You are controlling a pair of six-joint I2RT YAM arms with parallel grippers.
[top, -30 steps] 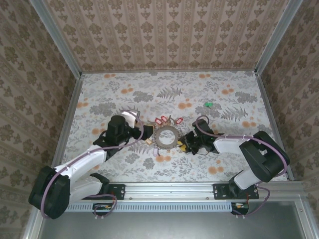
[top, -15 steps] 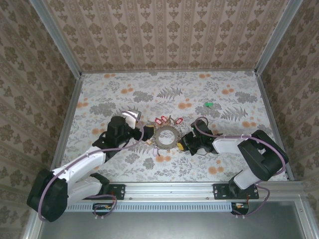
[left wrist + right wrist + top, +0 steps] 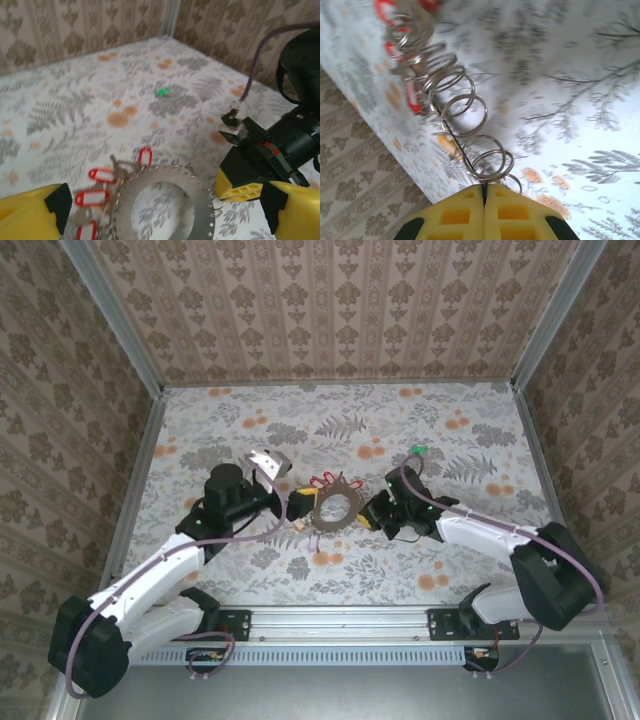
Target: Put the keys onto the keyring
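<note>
One sec on, right end effector (image 3: 484,194) had clamped shut on the keyring (image 3: 335,508) by its rim, left end effector (image 3: 289,495) gaped open, so ring looked steadied for threading keys (image 3: 325,480).

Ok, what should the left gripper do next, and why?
Probably lower the open left gripper onto the rim of the keyring and close. The right gripper is shut on its opposite edge, and the loose green key lies nearer that arm, so a handover would free it.

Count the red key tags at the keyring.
4. One red tag at the keyring's far rim; three more down its left side. Others may be hidden.
</note>
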